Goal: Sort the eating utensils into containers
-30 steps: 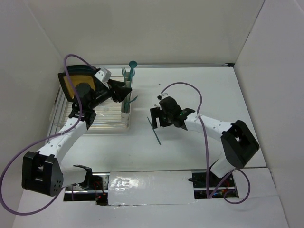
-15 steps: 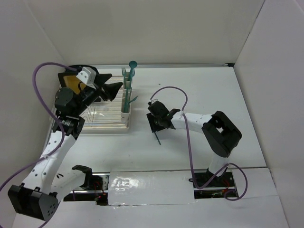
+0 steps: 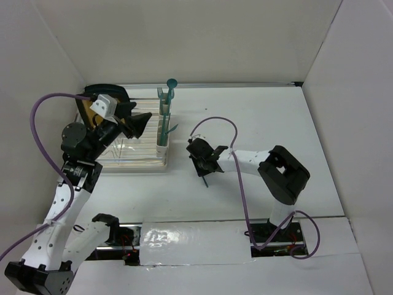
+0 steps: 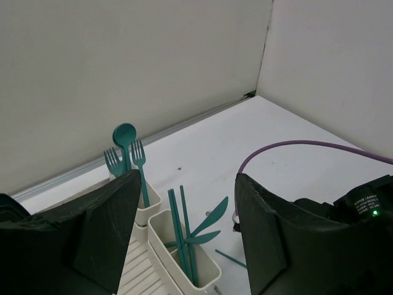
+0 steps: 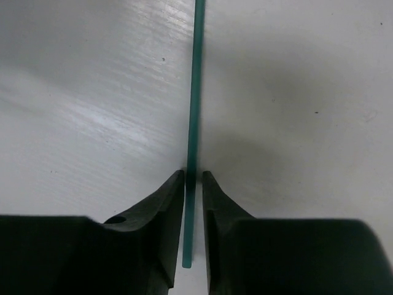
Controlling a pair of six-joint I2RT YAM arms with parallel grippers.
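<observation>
Holds the left gripper (image 4: 187, 178) near the white cups (image 4: 157, 228), fingers wide apart, with teal utensils (image 4: 183, 233) standing inside. Sets the right gripper (image 5: 193, 175) fingers close on both sides of a thin teal utensil (image 5: 196, 92) flat on the table (image 5: 92, 92); cannot tell if squeezing.

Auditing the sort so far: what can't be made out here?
- Right wrist: the teal utensil has its head cut off by the top edge, type unknown; whether the right hand pinches it is unclear.
- Top external: that hand covers most of it.
- Left wrist: the containers hide sorted utensils' lower ends.
</observation>
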